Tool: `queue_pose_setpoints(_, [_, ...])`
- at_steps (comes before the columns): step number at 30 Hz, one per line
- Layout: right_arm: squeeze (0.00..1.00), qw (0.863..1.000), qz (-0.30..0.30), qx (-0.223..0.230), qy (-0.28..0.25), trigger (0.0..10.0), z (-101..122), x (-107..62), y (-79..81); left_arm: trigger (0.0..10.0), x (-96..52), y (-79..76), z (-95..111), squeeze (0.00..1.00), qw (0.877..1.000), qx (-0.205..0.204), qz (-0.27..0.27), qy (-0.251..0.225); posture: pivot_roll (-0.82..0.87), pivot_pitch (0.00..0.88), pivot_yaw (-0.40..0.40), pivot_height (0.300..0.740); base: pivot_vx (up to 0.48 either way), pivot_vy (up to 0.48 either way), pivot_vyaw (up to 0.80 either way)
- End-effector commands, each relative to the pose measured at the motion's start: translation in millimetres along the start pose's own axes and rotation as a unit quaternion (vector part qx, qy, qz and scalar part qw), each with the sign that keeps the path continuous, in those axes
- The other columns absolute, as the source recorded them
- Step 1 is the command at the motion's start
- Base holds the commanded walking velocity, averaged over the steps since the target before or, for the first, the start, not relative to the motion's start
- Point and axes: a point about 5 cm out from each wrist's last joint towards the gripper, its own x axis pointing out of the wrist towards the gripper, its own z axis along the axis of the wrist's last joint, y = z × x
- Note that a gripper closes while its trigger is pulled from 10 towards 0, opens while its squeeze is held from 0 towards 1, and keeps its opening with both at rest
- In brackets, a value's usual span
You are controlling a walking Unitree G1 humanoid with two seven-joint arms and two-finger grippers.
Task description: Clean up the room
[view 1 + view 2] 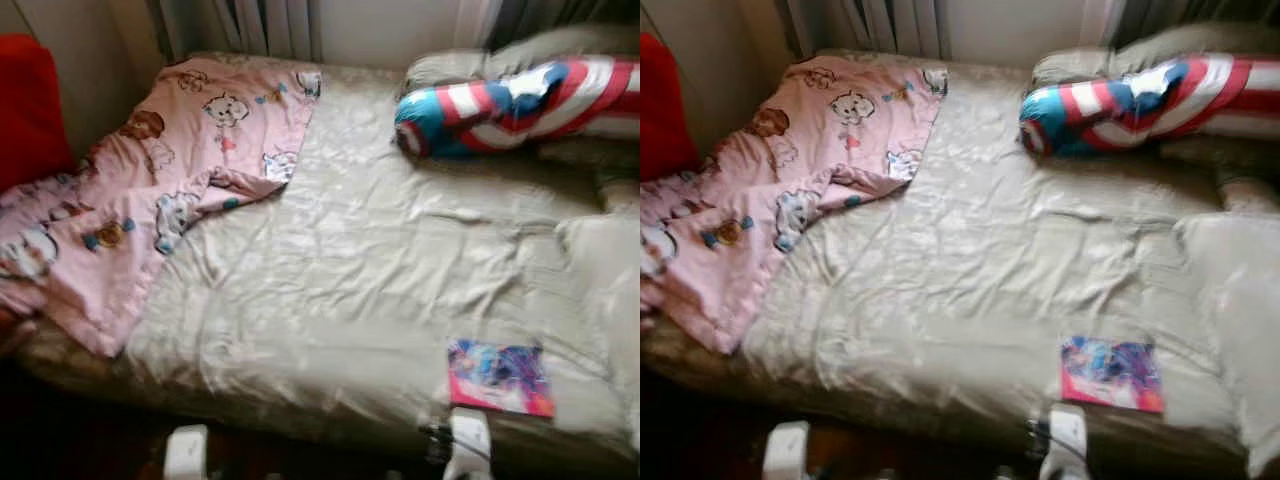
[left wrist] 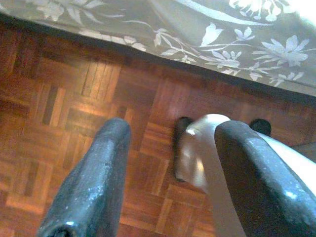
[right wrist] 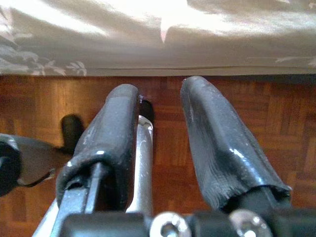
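jaws stand apart and empty on both the left gripper [image 2: 168,182] and right gripper [image 3: 160,148], hanging low over the parquet floor [image 2: 64,103] beside the bed [image 1: 330,300]. a bright book [image 1: 500,377] lies near the bed's front edge toward its right corner; a pink blanket [image 1: 150,190] droops over the left edge. best to start with the book, probably: raise the right arm, approach flat, pinch its near edge.

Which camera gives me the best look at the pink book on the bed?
The left eye view: the pink book lies whole near the bed's front edge. The right eye view shows it equally whole, slightly blurrier. Both wrist views look at parquet floor and the bedspread's hem.
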Motion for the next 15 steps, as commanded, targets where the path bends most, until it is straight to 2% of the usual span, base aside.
queue_pose_setpoints(1, [0.0,1.0,0.003,0.0,0.005,10.0,-3.4,-0.4,2.4,10.0,-2.2,6.7,-6.0,0.0,1.0,0.004,0.008,0.011,0.06,0.171,-0.042,0.74,0.0,0.48,0.0])
queue_pose_setpoints(15, [0.0,1.0,0.003,-0.001,0.004,10.0,-2.7,-0.4,1.4,10.0,-2.6,6.9,-7.3,0.0,1.0,0.004,0.01,0.014,0.07,0.17,-0.046,0.74,0.0,0.48,0.0])
